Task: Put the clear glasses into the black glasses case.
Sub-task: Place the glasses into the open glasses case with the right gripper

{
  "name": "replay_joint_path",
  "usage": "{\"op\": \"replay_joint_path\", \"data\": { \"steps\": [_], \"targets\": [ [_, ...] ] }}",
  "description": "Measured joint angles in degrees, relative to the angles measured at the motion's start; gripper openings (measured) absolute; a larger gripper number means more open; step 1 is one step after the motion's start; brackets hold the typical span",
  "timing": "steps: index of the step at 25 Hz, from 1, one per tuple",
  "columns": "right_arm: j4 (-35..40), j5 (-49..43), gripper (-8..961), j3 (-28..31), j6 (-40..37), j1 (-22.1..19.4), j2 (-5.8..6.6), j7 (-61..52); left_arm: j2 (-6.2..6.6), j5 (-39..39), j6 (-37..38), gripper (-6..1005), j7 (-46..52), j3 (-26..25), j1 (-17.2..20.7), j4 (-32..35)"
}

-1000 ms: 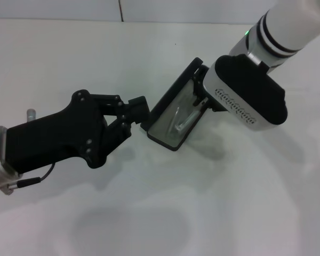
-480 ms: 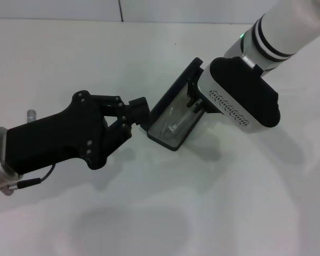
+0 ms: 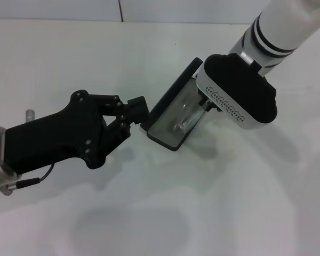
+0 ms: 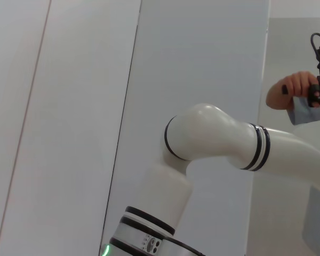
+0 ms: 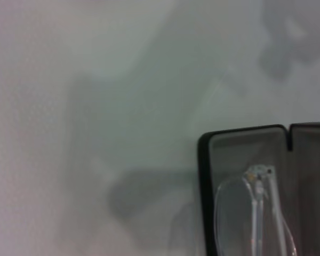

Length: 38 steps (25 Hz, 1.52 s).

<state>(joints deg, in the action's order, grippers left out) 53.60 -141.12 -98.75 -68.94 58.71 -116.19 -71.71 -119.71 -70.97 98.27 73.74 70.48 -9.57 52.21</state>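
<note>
The black glasses case [image 3: 167, 140] stands open on the white table, its lid [image 3: 173, 90] raised on the far left side. My left gripper [image 3: 139, 113] is shut in the air, well above the table. The clear glasses [image 3: 185, 121] are over the grey-lined tray, held by my right gripper [image 3: 205, 101], which hovers over the far end of the case. In the right wrist view the clear glasses [image 5: 256, 213] appear over the case [image 5: 202, 186], near one end wall. The left wrist view shows neither of them.
The white table [image 3: 149, 213] spreads out around the case, with a wall seam at the back. The left wrist view shows my right arm [image 4: 213, 138] against wall panels and a person's hand [image 4: 296, 90] far off.
My right gripper has shifted a little up and left over the case. The clear glasses have moved along with it. The left gripper has stayed where it was.
</note>
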Motion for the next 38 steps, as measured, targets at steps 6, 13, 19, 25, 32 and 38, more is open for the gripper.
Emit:
{"op": "replay_joint_path", "data": {
  "steps": [6,13,19,25,32,38],
  "targets": [
    [0.3,1.8,125,-0.4,1.6,-0.4,0.0,0.0,0.0,0.3,0.0,56,0.0,0.0,-0.4,0.0],
    [0.3,2.7,126,-1.3,5.1,-0.9,0.0,0.4,0.08,0.8,-0.1,56,0.0,0.0,-0.1,0.0],
    [0.7,3.1,127,-1.3,5.3,-1.7,0.0,0.4,0.09,0.8,-0.1,56,0.0,0.0,0.2,-0.1],
    [4.4,6.1,128,2.5,2.6,-4.9,0.0,-0.1,0.09,0.9,-0.1,56,0.0,0.0,0.4,-0.1],
    [12.2,14.9,130,16.9,-5.0,-13.0,0.24,-1.5,0.08,1.2,0.0,57,0.0,0.0,0.6,-0.2],
    [8.4,20.0,131,28.8,-7.5,-16.4,0.46,-2.4,0.05,1.3,0.1,56,0.0,0.0,1.0,-0.4]
  ]
}}
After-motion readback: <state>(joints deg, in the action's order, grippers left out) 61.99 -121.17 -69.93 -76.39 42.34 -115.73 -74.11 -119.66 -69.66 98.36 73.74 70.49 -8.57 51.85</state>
